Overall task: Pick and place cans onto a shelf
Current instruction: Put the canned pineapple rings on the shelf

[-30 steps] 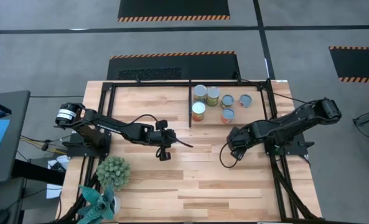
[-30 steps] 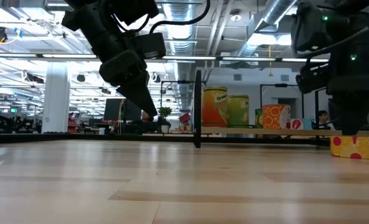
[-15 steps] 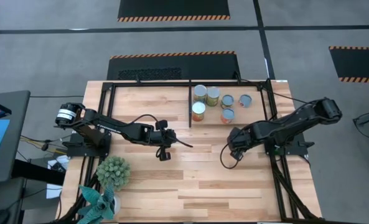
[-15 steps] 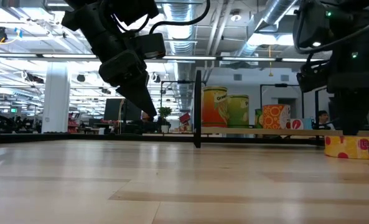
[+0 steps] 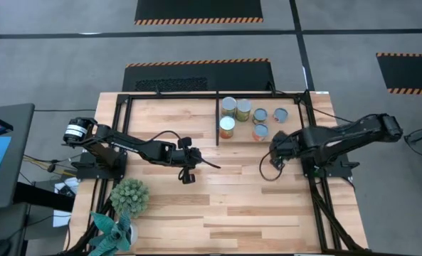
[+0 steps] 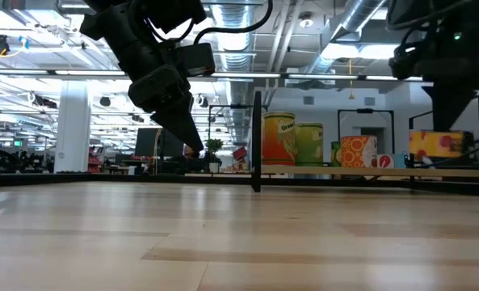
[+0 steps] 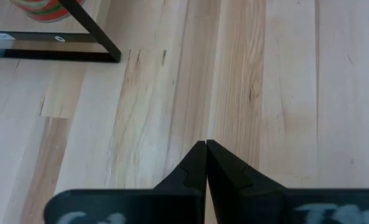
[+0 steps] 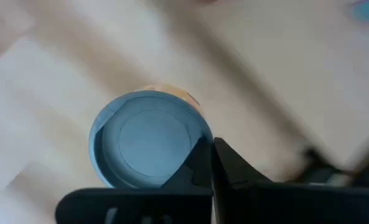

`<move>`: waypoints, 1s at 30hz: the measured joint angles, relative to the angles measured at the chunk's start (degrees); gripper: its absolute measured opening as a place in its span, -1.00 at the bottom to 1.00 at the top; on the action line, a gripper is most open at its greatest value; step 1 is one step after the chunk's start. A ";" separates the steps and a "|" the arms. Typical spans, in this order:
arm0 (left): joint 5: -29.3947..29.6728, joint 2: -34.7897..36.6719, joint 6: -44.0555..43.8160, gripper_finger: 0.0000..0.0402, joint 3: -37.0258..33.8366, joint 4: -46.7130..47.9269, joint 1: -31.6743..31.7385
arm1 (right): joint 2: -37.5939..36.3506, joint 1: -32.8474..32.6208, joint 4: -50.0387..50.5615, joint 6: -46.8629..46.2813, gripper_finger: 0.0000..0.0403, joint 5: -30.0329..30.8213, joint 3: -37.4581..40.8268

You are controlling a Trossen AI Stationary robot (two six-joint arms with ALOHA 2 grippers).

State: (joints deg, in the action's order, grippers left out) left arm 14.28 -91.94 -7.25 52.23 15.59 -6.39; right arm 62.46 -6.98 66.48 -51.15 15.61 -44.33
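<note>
My right gripper (image 5: pixel 277 151) is shut on a can (image 6: pixel 437 144) with a yellow-orange label and a silver-blue top (image 8: pixel 148 142). The can hangs above the wood near the shelf's right half. Several more cans (image 5: pixel 244 114) stand upright on the planks inside the shelf (image 5: pixel 218 107), a black thin-barred frame, right of its divider bar. My left gripper (image 5: pixel 188 175) hovers shut and empty over bare wood at mid-table; its fingertips (image 7: pixel 206 146) meet with nothing between them. My right gripper pinches the can's top rim (image 8: pixel 200 140) at one side between its two fingertips. The fingers come from above, pointing steeply down. The can hangs below them about upright, lifted clear of the table.
A spiky green potted plant (image 5: pixel 129 196) and a second teal one (image 5: pixel 111 229) stand at the table's near left corner. The shelf's black divider post (image 6: pixel 257 141) rises between the two arms. Bare wood lies across the table's near half.
My right gripper has shut on the can's rim and risen, drifting toward the far right. The can, which stood on the table, is now lifted clear.
</note>
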 joint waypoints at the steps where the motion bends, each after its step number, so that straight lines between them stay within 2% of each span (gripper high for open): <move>1: 0.01 0.00 0.00 -1.00 0.00 0.00 0.00 | -0.83 1.48 1.44 0.02 -0.98 1.46 -0.23; 8: 0.01 0.00 0.05 -1.00 0.00 0.00 0.00 | -3.74 16.95 8.19 5.18 -0.98 5.40 -0.34; 12: 0.00 0.00 0.07 -1.00 0.00 0.00 0.00 | -3.29 26.31 3.82 13.12 -0.98 5.37 -0.35; 17: 0.00 0.00 0.06 -1.00 0.00 0.00 0.00 | -1.22 34.82 -3.01 22.38 -0.98 2.75 -0.40; 23: 0.01 0.00 0.10 -1.00 0.00 0.20 0.00 | 1.07 39.53 -3.06 26.33 -0.97 2.33 -0.40; 30: 0.00 0.00 0.50 -1.00 0.00 0.32 0.00 | 3.89 40.52 -6.08 29.36 -0.93 1.03 -0.47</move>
State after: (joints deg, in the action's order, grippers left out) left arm 14.28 -91.94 -6.74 52.23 15.92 -6.39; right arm 66.34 33.54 60.40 -21.79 16.64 -44.80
